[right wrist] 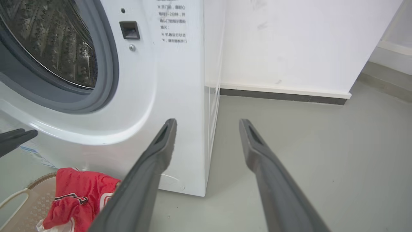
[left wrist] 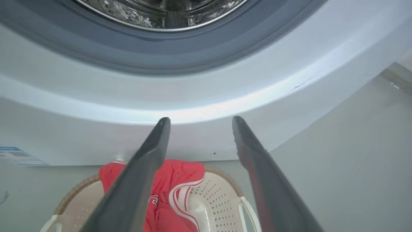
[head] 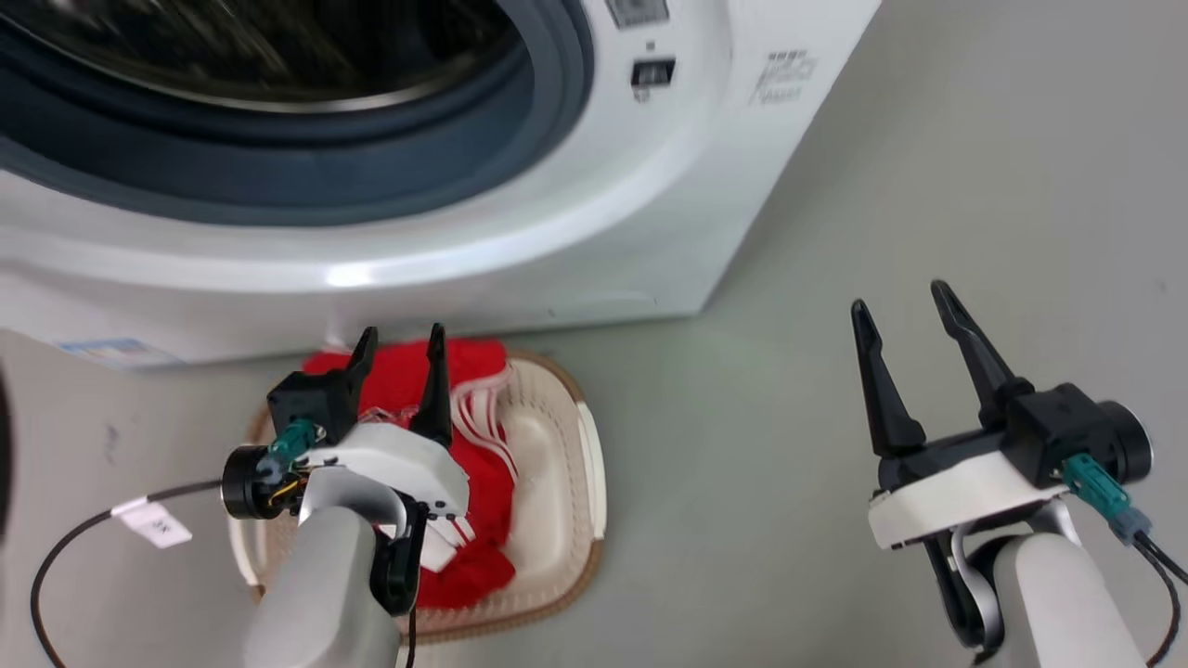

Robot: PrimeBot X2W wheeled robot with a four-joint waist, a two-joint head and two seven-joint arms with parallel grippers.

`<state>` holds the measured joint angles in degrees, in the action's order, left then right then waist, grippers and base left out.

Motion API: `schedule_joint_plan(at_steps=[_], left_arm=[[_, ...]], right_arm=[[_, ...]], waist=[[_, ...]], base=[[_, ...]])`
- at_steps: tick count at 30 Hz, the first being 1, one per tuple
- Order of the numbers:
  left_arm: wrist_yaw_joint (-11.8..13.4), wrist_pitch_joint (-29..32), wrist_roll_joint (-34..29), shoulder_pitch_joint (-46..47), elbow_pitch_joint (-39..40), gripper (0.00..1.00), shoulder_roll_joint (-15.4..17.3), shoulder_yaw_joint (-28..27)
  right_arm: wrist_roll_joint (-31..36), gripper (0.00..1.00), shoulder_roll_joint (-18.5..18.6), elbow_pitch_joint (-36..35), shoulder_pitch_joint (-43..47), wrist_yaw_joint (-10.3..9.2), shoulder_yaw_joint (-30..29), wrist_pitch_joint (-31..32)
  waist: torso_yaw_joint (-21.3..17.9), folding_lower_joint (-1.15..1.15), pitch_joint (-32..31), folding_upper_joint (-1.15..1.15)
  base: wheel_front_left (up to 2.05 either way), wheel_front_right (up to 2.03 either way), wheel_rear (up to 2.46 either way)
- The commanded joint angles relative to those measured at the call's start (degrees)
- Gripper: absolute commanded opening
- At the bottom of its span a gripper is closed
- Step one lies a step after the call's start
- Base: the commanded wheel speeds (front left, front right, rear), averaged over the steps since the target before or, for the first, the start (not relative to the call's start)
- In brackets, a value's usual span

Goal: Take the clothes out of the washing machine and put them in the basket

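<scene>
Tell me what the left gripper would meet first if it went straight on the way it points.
Probably the washer, on its white front just below the grey ring. The left gripper has open jaws framing that panel; depth is unclear.

Light is bright, soft and even, and shadows are faint: a thin dark band lies on the floor (head: 789, 417) along the foot of the washing machine (head: 575, 241). A white glare stripe runs across the machine's curved front below the opening in the head and left wrist views. The drum (left wrist: 161, 13) is dim inside, with small glints on its steel. The head view is soft, its stickers smeared. The left gripper's fingers (left wrist: 138, 180) and the right gripper's fingers (right wrist: 141, 187) blur toward the bottom edge, and the wide lens bows the machine's front into an arc.
</scene>
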<state>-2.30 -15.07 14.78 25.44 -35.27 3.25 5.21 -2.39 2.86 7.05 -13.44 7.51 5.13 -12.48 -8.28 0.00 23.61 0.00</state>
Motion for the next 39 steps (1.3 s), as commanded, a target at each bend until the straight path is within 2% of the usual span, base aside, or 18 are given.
schedule_joint_plan(at_steps=[1, 9, 15, 25, 39], left_arm=[[0.0, -0.1, -0.5, -1.6, 1.7, 1.0, -0.1, -0.2], [1.4, -0.1, -4.8, -8.9, 20.8, 1.0, -0.4, -0.5], [2.3, -0.1, -8.2, -14.6, 28.5, 1.0, 0.1, -0.3], [3.9, 0.2, -9.9, -22.6, 30.6, 1.0, 1.9, -0.6], [4.4, 2.2, -8.0, -24.9, 31.2, 1.0, 2.1, -0.8]], right_arm=[[0.4, 1.0, 0.0, -0.6, 0.9, -0.04, -0.2, 0.3], [1.1, 1.0, 0.0, -4.1, 4.7, -0.04, -1.8, 2.3], [0.3, 1.0, 0.0, -6.8, 8.1, -0.04, -3.3, 4.2], [-0.4, 1.0, 0.0, -8.5, 12.9, -0.04, -2.8, 6.5], [-0.3, 1.0, 0.0, -9.8, 14.4, -0.04, -2.1, 7.7]], waist=[[2.4, 0.0, -5.8, 0.0], [3.7, 0.0, -12.5, 0.0], [4.3, 0.0, -17.3, 0.0], [5.0, 0.0, -22.8, 0.0], [6.0, 0.0, -23.4, 0.0]], base=[[0.0, 0.0, 0.0], [0.0, 0.0, 0.0], [0.0, 0.0, 0.0], [0.0, 0.0, 0.0], [0.0, 0.0, 0.0]])
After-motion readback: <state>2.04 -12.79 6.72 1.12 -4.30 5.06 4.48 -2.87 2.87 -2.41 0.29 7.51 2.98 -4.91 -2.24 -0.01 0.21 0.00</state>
